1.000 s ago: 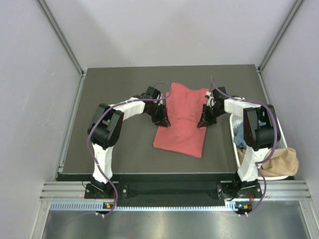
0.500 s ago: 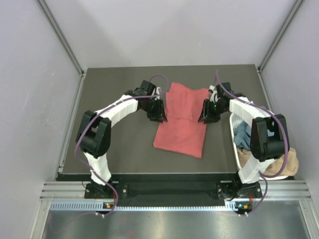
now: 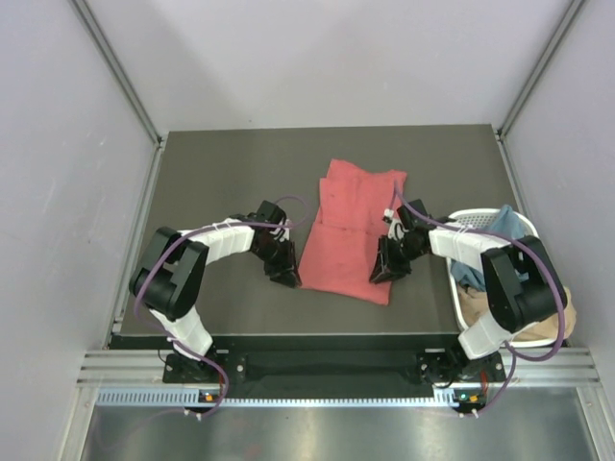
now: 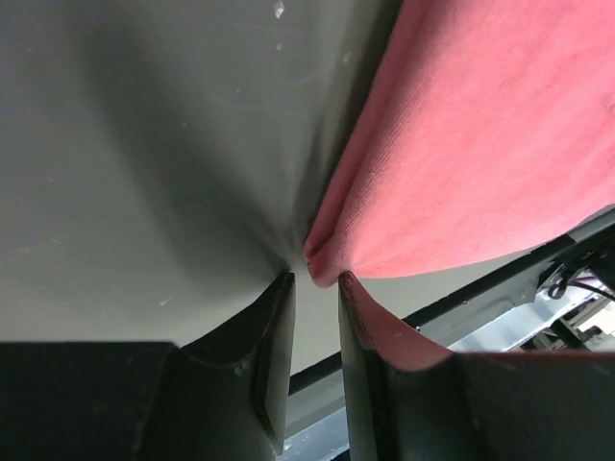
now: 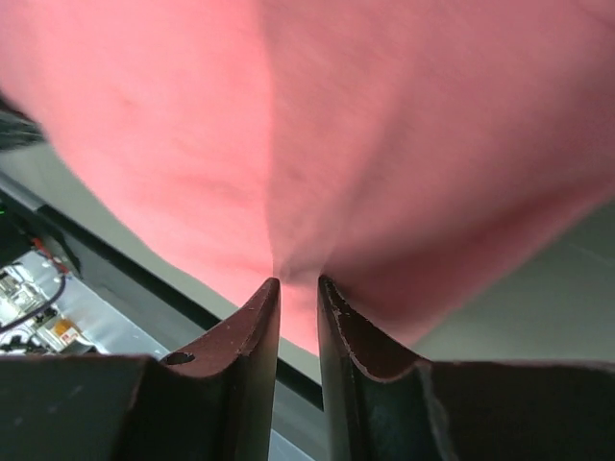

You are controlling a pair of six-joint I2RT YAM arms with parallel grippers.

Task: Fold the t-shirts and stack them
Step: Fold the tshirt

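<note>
Both grippers have slid back from the red shirt's (image 3: 351,226) middle to its near hem corners, so a fold away from the robot looks set up. The left gripper (image 3: 285,274) sits at the left corner, jaws a narrow slit; whether it holds cloth I cannot tell. The right gripper (image 3: 384,271) is over the cloth near the right corner. Count: one tan shirt (image 3: 543,317) and one blue shirt (image 3: 504,223) in one basket (image 3: 468,213), and one red shirt flat on the desk (image 3: 221,173).

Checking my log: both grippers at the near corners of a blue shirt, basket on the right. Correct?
No: the top external view shows the shirt is coral-red, not blue. The left gripper and right gripper are at its near corners; the basket is on the right.
</note>
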